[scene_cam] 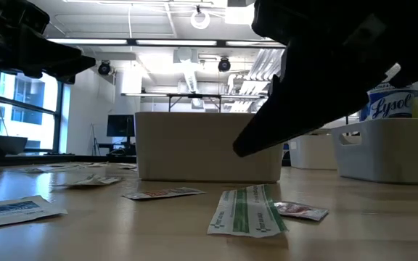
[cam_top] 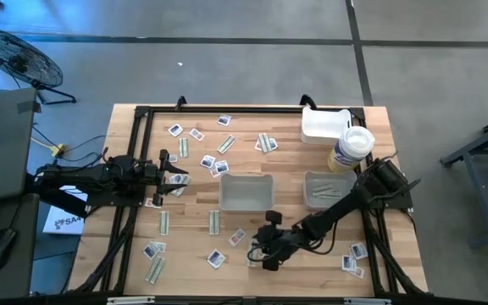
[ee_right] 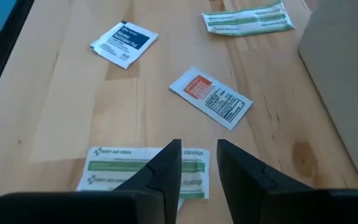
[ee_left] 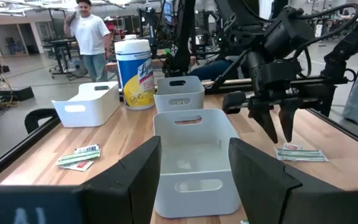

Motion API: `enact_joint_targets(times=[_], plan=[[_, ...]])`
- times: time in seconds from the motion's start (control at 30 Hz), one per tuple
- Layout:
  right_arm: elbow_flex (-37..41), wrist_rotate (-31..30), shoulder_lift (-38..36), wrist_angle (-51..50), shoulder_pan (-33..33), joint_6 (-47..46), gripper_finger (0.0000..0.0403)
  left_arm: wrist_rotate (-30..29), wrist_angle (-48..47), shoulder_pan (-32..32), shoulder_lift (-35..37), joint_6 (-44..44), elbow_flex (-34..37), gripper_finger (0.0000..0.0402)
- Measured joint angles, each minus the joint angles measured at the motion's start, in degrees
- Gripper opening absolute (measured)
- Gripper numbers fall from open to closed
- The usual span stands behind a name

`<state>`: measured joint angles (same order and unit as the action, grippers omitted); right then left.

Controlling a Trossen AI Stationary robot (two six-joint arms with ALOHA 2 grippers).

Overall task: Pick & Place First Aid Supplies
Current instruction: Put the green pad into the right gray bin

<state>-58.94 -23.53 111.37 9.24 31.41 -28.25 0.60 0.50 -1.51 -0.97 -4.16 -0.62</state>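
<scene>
Paper-thin and green-striped, the bandage strip lies tilted on the wooden worktop directly under the right pincer, whose fingers stand slightly parted and empty just above it, in front of the grey tray. It looks feather-light, limp and hard to lift off the wood (only the far edge stands proud), so I judge a pinch across its narrow width best. Beside the tray's other side, the left pincer hovers spread and empty.
</scene>
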Motion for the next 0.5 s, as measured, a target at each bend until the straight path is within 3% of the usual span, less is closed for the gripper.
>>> enact_joint_targets(times=[0.5], plan=[[0.0, -2.7, 5.1, 1.3, 0.0, 1.2, 0.0097, 0.0, 0.0, 0.0, 0.0, 0.0, 0.0, 0.0186]])
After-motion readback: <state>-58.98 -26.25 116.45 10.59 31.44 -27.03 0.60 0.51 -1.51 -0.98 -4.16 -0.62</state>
